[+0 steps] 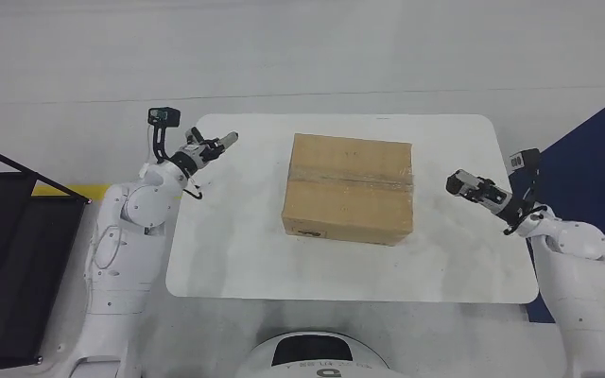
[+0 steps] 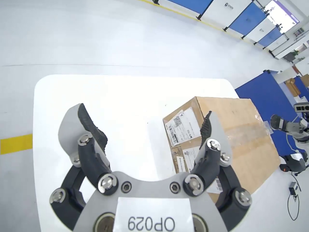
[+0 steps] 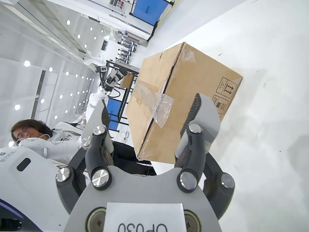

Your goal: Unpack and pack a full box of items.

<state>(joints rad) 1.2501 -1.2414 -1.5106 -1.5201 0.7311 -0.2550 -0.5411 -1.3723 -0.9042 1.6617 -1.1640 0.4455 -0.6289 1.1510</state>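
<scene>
Left wrist view shows the left hand spread wide, its ribbed black pads holding nothing above the smooth white desk with rounded corners. Beyond it a rectangular brown cardboard box sits closed at the desk's middle, crinkled clear tape along its top seam, paper labels on one end. The right hand hangs past the box's other end, well apart from it, also spread and empty, touching nothing.

white table bearing 1 taped cardboard box
</scene>
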